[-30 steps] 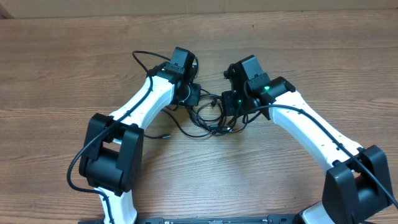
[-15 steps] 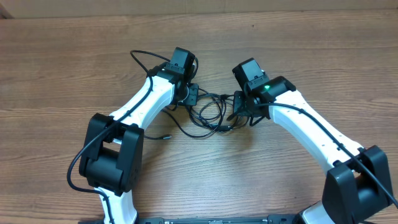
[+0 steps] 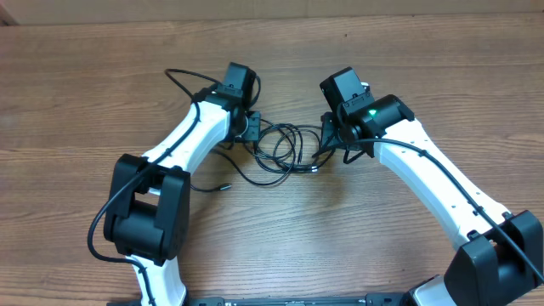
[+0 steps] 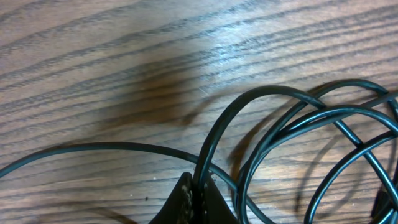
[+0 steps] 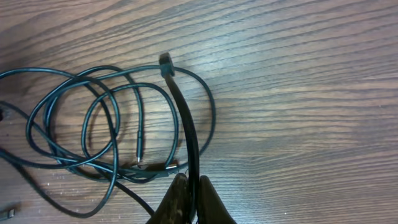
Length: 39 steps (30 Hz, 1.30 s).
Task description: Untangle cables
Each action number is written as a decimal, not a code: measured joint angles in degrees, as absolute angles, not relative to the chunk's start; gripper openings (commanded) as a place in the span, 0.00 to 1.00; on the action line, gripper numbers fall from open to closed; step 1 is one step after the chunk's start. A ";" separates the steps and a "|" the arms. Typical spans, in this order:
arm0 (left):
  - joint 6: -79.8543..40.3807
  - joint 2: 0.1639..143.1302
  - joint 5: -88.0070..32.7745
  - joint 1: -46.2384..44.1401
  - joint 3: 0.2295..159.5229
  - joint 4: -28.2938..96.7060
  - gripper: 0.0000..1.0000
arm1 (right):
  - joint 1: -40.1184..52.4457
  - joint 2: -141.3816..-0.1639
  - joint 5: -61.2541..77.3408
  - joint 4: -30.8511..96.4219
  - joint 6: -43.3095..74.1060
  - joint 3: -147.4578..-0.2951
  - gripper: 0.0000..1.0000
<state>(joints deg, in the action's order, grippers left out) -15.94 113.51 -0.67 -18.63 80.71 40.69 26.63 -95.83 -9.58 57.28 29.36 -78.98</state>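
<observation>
The cables are thin black cords lying in overlapping loops on the wooden table, between my two grippers. My left gripper is at the loops' left edge. In the left wrist view, that gripper is shut on one strand, with the cables arching to its right. My right gripper is at the loops' right edge. The right wrist view shows it shut on a strand that runs up to a small plug, and the cables coil to the left.
One cable tail ends in a plug on the table in front of the left arm. A thicker arm wire loops behind the left wrist. Both arm bases stand near the front edge.
Both grippers have drawn apart, the left one slightly left, the right one slightly right. The loops between them have kept about the same shape.
</observation>
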 measured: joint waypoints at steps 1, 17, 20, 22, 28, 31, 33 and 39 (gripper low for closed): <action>-15.97 113.51 -1.15 -18.24 80.71 40.69 0.04 | 26.63 -95.83 -9.93 57.25 29.76 -78.76 0.04; -12.84 113.51 -15.14 -7.29 80.71 42.13 0.04 | 25.96 -95.83 -12.27 51.27 32.80 -66.81 0.04; -11.55 113.51 -18.15 -5.30 80.71 42.30 0.04 | 25.96 -95.83 -12.32 48.51 32.86 -63.79 0.04; -11.14 113.51 -19.75 -3.90 80.71 42.70 0.04 | 25.96 -95.83 -12.32 46.98 33.01 -61.91 0.04; -9.93 113.54 -23.38 0.14 80.60 43.48 0.04 | 25.96 -95.83 -12.29 42.04 33.32 -56.82 0.04; -8.60 113.54 -26.65 2.28 80.09 43.44 0.04 | 25.96 -95.83 -12.25 41.08 35.11 -55.07 0.04; -7.68 113.54 -29.08 3.62 79.68 43.16 0.04 | 25.96 -95.83 -12.23 40.53 36.34 -54.26 0.04; -5.06 113.54 -35.48 6.74 79.00 42.76 0.04 | 25.96 -95.83 -12.19 39.57 37.93 -53.95 0.04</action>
<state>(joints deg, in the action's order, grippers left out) -5.06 113.54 -35.48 6.74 79.00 42.76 25.96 -95.83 -12.19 39.57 37.93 -53.95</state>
